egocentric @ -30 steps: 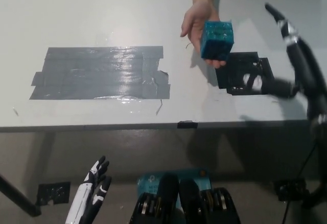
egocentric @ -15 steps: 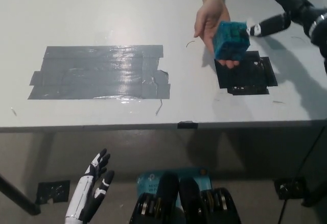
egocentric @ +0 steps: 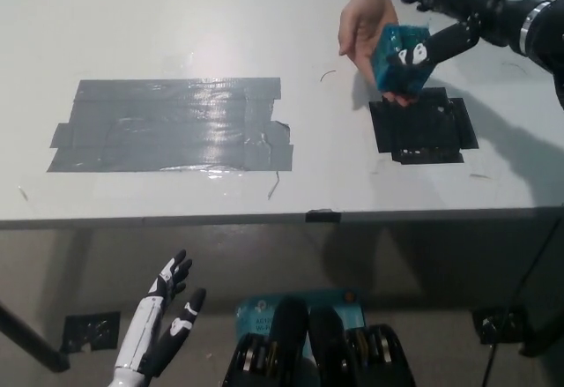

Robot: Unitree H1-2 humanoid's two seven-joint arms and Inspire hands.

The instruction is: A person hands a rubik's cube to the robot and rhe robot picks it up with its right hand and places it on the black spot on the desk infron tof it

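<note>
**Black hand reaches the cube on a person's palm**

The black right hand (egocentric: 438, 18) comes in from the upper right, its forearm running almost level across the top of the picture. Its fingers are spread: the upper ones stretch out above the cube and over the person's wrist, while a lower finger lies against the cube's right face. The hand has not closed, and no firm grip on the cube can be seen; the fingers stand apart around it.

The rubik's cube (egocentric: 395, 55) is blue-green and sits tilted on the person's hand (egocentric: 363, 27), which reaches down from the top edge with the palm up and the fingers cupped under the cube's left and lower sides. The cube lies just below and to the left of the black hand's palm, touching its lower finger.

Directly beneath the cube and the black hand is the black spot (egocentric: 425, 129), a dark square patch stuck to the white desk (egocentric: 176, 26). The cube is held above the patch's upper left corner and does not rest on it.

Far to the left of the black hand a broad patch of grey tape (egocentric: 167, 125) lies flat on the desk.

The white left hand (egocentric: 167, 321) hangs below the desk's front edge at the lower left, fingers apart and holding nothing.
</note>
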